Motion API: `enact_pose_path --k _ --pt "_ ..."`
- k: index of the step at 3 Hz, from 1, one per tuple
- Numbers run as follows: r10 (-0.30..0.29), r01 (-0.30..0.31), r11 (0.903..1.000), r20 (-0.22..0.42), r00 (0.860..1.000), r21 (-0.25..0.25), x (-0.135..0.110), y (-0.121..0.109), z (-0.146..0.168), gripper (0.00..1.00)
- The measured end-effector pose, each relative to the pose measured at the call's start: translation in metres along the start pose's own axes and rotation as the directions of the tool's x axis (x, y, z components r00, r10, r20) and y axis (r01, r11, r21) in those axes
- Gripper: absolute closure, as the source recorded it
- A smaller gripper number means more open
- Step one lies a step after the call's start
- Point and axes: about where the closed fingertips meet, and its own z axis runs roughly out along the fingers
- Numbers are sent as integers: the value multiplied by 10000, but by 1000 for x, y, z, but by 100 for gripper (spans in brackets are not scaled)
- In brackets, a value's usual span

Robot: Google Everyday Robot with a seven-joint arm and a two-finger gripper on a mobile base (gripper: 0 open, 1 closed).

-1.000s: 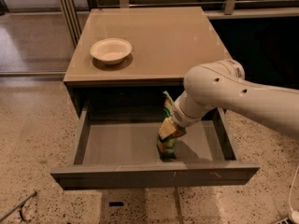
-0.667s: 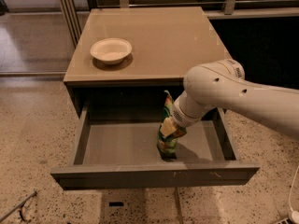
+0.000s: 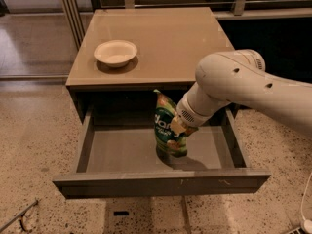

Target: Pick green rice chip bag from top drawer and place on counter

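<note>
The green rice chip bag (image 3: pixel 165 126) hangs upright over the middle of the open top drawer (image 3: pixel 161 182), its lower end just above the grey drawer floor. My gripper (image 3: pixel 176 126) reaches down from the right on the white arm (image 3: pixel 243 82) and is shut on the bag's right side at mid-height. The bag's top edge reaches the height of the cabinet's opening. The tan counter (image 3: pixel 165 33) lies directly behind and above the drawer.
A white bowl (image 3: pixel 115 52) stands on the counter's left front part. The drawer sticks out towards the camera over the speckled floor (image 3: pixel 34 145). A railing and dark panels stand behind the cabinet. Metal posts stand at the back left.
The bag has come up from low in the drawer and now hangs higher and upright in my gripper. The arm has risen slightly with it.
</note>
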Motion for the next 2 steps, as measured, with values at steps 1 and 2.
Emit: enact_pose_path --k 1,2 --pt "-1411 1412 9900 249 9897 -38 -14 9 -30 100" --pt "-2140 2131 9768 537 9754 215 -30 7 -61 100"
